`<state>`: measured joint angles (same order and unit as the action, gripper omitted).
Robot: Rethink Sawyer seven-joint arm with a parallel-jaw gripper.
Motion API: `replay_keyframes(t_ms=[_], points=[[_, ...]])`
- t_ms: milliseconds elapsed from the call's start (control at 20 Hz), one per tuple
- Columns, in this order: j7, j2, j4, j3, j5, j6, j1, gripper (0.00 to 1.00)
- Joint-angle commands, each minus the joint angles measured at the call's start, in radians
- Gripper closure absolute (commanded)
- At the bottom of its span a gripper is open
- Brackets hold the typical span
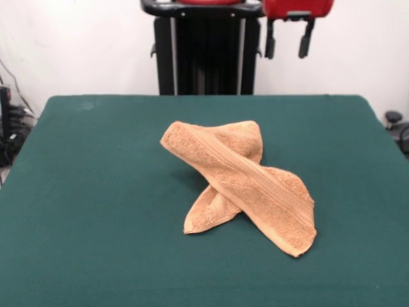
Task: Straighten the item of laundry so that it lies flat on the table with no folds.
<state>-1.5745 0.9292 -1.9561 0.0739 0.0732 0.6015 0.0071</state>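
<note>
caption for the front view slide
Folded towel crossed over itself on the table; open end effector raised behind.

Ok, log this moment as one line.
towel: twisted, folded over itself, mid-table | gripper: open, raised behind table, empty | task: not done

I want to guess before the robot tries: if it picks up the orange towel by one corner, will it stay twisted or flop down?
Probably flop: the towel is soft terry, already draped and folded over itself. It looks light, so the rest should dangle. The fuzzy table may drag on it.
</note>
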Motion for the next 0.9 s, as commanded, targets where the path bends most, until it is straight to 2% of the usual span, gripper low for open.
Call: replay_keyframes(t_ms=[50,350,600,900], points=[[-0.301,0.008,0.01,0.032,0.052,0.078,0.042,0.0],[-0.25,0.03,-0.035,0.045,0.051,0.067,0.017,0.0],[-0.171,0.035,-0.035,0.033,0.034,0.083,-0.034,0.0],[-0.137,0.08,-0.031,0.067,-0.015,0.134,-0.057,0.0]])
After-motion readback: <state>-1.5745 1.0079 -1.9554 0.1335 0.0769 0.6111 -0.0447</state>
